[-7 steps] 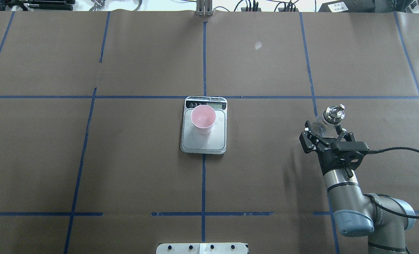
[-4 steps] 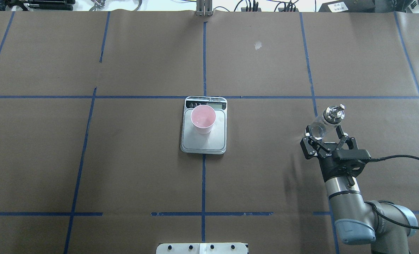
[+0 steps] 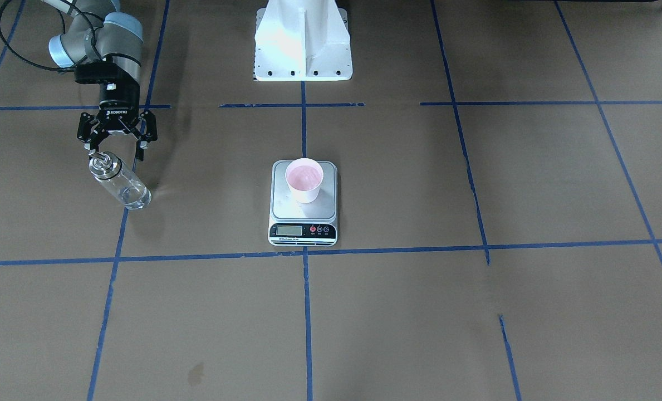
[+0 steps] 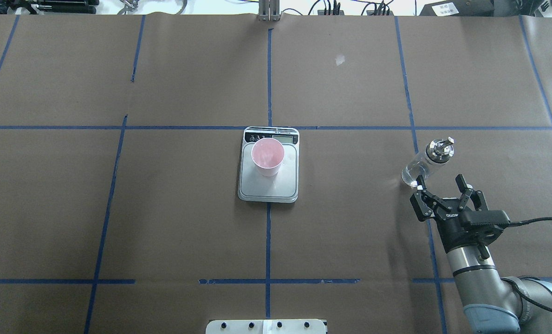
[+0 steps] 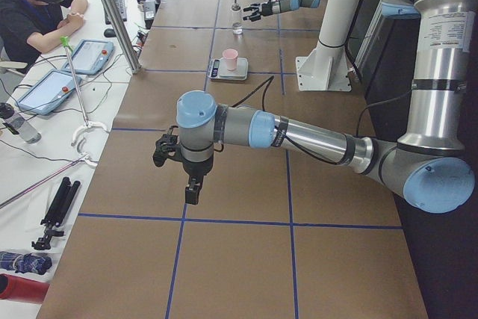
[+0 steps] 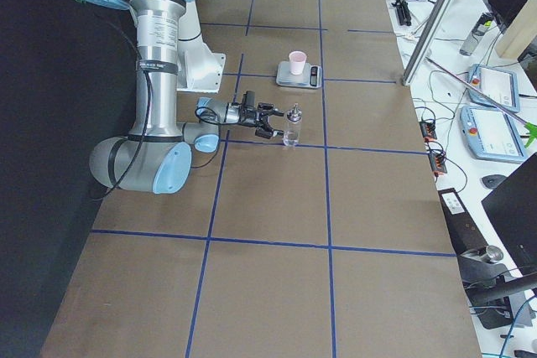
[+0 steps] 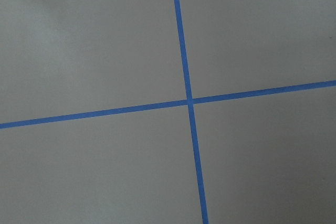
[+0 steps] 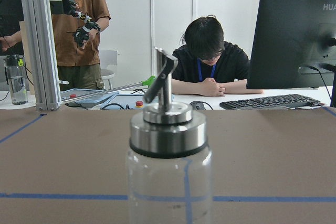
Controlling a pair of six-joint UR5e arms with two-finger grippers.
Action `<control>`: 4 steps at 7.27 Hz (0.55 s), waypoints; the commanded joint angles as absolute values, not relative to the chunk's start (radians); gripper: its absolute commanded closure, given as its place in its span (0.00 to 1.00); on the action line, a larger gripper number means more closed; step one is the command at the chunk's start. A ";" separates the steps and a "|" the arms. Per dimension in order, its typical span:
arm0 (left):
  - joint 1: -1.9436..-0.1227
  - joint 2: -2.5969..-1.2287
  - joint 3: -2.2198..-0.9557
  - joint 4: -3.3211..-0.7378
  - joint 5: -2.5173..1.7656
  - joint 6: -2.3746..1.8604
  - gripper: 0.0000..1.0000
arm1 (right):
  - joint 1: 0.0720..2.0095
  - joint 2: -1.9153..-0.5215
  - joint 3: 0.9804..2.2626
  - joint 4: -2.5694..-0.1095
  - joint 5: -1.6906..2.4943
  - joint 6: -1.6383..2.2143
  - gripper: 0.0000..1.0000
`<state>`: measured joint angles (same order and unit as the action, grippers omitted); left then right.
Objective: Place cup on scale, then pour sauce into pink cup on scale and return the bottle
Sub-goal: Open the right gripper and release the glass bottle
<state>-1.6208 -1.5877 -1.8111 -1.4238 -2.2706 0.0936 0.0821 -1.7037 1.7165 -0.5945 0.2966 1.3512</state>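
My right gripper (image 4: 439,183) stands wide and empty; the upright glass bottle (image 4: 423,163) lies just at its 11 o'clock, apparently not touching.

The bottle (image 8: 169,148) is cut off by the right wrist view's lower edge; the scale (image 3: 309,211) display is unreadable.

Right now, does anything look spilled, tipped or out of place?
Nothing stands out. The pale pink paper cup stands upright on the silver-grey kitchen scale, and the clear glass bottle stands upright, free of the open right gripper.
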 commanded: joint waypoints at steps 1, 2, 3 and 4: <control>-1.621 -1.589 -1.812 -1.425 -2.272 0.094 0.00 | 0.071 -1.796 1.713 -0.484 0.299 1.348 0.00; -1.618 -1.589 -1.812 -1.425 -2.272 0.094 0.00 | 0.071 -1.836 1.707 -0.439 0.304 1.345 0.00; -1.618 -1.589 -1.812 -1.425 -2.272 0.094 0.00 | 0.071 -1.848 1.695 -0.375 0.308 1.301 0.00; -1.618 -1.589 -1.812 -1.425 -2.272 0.094 0.00 | 0.071 -1.851 1.653 -0.260 0.311 1.225 0.00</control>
